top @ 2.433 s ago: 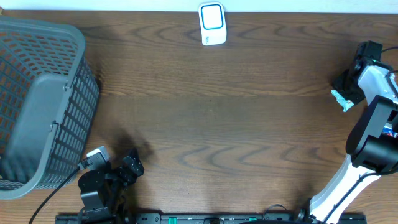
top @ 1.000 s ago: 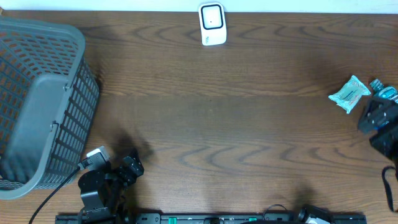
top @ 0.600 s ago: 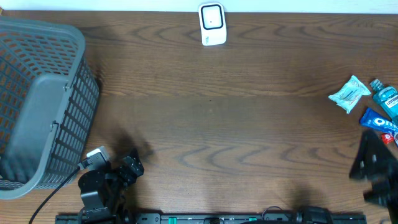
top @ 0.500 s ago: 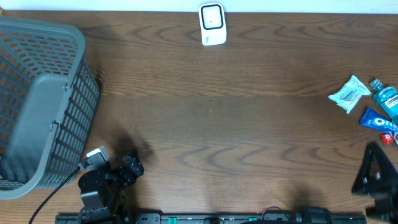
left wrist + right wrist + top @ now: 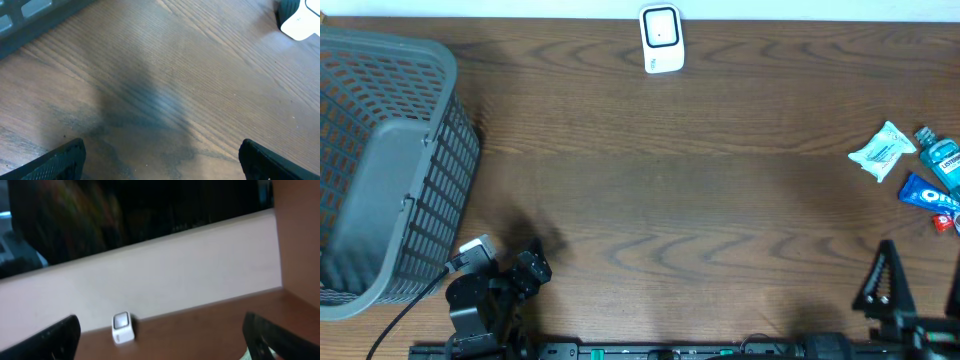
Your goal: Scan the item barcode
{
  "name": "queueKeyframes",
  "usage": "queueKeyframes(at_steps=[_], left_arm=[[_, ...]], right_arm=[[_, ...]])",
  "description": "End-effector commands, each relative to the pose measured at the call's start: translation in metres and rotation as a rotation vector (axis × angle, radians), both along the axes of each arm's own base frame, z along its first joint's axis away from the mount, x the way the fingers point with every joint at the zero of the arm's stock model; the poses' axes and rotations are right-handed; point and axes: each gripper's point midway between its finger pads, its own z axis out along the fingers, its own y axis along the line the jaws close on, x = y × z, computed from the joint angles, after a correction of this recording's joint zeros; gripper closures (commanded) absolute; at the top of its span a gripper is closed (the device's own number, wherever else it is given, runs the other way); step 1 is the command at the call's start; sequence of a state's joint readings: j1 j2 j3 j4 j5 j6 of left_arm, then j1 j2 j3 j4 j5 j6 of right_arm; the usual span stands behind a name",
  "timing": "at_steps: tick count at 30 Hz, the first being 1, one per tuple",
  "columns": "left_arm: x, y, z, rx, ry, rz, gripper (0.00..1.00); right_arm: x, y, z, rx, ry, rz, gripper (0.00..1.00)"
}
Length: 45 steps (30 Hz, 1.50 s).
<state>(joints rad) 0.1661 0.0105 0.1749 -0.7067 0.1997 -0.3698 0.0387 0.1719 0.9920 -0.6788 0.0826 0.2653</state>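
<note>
Teal packet (image 5: 882,151) is now lying uncovered at the right; your right gripper (image 5: 162,339) is pulling back near-right, jaws spread, facing the scanner (image 5: 661,38).

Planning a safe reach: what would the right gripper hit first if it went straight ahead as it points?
The way looks free: the right gripper aims over the table at the pale wall, passing right of the scanner. Depth is unclear, so likely only.

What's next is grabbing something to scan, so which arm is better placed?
Right: packet, bottle and tube lie at the right edge near the right tool; the left tool is by the basket.
</note>
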Motion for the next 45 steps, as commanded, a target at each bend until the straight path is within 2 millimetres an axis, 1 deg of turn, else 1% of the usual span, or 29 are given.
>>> queueKeyframes(at_steps=[1,2,5,9,14,18,20,31,36,42,43,45], left_arm=[[-0.003,-0.001,-0.005,-0.003,0.02,-0.002,0.02],[-0.003,-0.001,-0.005,-0.003,0.02,-0.002,0.02],[-0.003,-0.001,-0.005,-0.003,0.02,-0.002,0.02],[-0.003,-0.001,-0.005,-0.003,0.02,-0.002,0.02],[-0.003,-0.001,-0.005,-0.003,0.02,-0.002,0.02],[-0.003,-0.001,-0.005,-0.003,0.02,-0.002,0.02],[-0.003,-0.001,-0.005,-0.003,0.02,-0.002,0.02],[-0.003,-0.001,-0.005,-0.003,0.02,-0.002,0.02],[-0.003,-0.001,-0.005,-0.003,0.02,-0.002,0.02],[-0.003,-0.001,-0.005,-0.003,0.02,-0.002,0.02],[-0.003,-0.001,-0.005,-0.003,0.02,-0.002,0.02],[-0.003,-0.001,-0.005,-0.003,0.02,-0.002,0.02]], right_arm=[[0.019,0.008,-0.031,-0.022,-0.014,0.041,0.01],[0.022,0.009,-0.034,-0.023,-0.024,0.046,0.01],[0.038,0.013,-0.052,-0.037,-0.079,0.062,0.01],[0.059,0.024,-0.07,-0.124,-0.13,0.099,0.01],[0.077,0.034,-0.094,-0.241,-0.148,0.127,0.01],[0.089,0.035,-0.118,-0.321,-0.138,0.113,0.01],[0.094,0.035,-0.129,-0.335,-0.127,0.112,0.01],[0.115,0.036,-0.195,-0.333,-0.05,0.121,0.01],[0.118,0.035,-0.217,-0.352,0.039,0.124,0.01],[0.119,0.033,-0.253,-0.351,0.187,0.138,0.01],[0.119,0.032,-0.257,-0.352,0.205,0.137,0.01],[0.119,0.031,-0.256,-0.371,0.199,0.132,0.01]])
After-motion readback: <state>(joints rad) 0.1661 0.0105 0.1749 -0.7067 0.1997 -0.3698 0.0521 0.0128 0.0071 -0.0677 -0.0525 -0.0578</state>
